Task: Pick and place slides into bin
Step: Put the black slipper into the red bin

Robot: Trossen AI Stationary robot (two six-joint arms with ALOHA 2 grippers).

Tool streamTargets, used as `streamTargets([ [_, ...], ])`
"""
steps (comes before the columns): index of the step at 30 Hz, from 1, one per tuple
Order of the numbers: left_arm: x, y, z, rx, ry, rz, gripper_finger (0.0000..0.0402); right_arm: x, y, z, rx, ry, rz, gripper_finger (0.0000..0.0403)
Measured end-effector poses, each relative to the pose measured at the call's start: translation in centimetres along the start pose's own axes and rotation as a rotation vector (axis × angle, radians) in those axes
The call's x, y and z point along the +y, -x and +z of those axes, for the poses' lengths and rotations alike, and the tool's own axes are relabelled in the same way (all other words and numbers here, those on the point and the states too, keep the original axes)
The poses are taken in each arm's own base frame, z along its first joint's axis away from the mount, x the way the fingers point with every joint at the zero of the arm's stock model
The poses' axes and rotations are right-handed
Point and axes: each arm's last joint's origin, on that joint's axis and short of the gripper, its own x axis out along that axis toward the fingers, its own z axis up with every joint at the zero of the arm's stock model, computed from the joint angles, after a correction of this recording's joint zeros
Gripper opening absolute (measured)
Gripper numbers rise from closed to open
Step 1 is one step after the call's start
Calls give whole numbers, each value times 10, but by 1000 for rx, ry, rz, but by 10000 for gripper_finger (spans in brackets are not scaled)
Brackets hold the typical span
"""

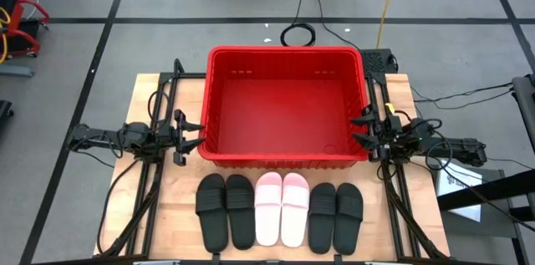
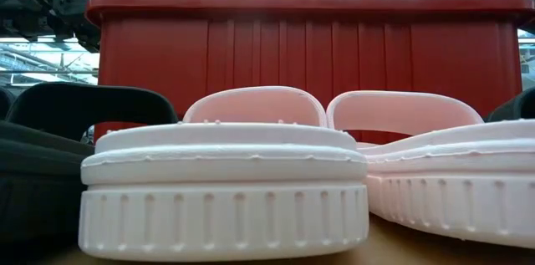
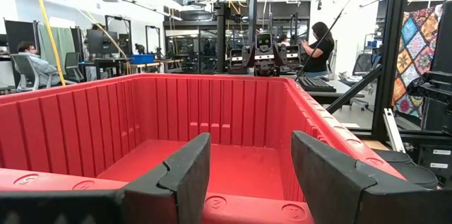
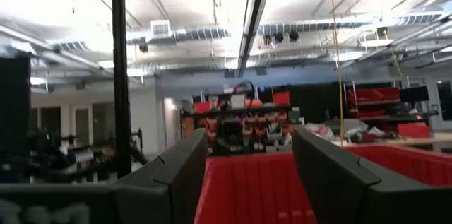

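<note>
While both arms wait, the left gripper (image 1: 194,134) and right gripper (image 1: 361,128) sit spread wide at opposite sides of the red bin (image 1: 219,106), holding nothing. Six slides (image 1: 280,208) lie in a row on the counter (image 1: 167,198), between the grippers, just beside the bin's near wall.

The bin (image 1: 287,106) stood open with its floor bare, so a gripper could pass down into it freely, while six slides (image 1: 280,211) lay packed side by side just near of its front wall, leaving only narrow gaps between.
</note>
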Motion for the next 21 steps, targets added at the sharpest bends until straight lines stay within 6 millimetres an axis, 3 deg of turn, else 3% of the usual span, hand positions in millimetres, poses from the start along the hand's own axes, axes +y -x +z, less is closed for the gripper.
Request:
streamTargets([
  [21,0,0,0,-1,0,0,205,0,0,0,0,-44,0,201],
])
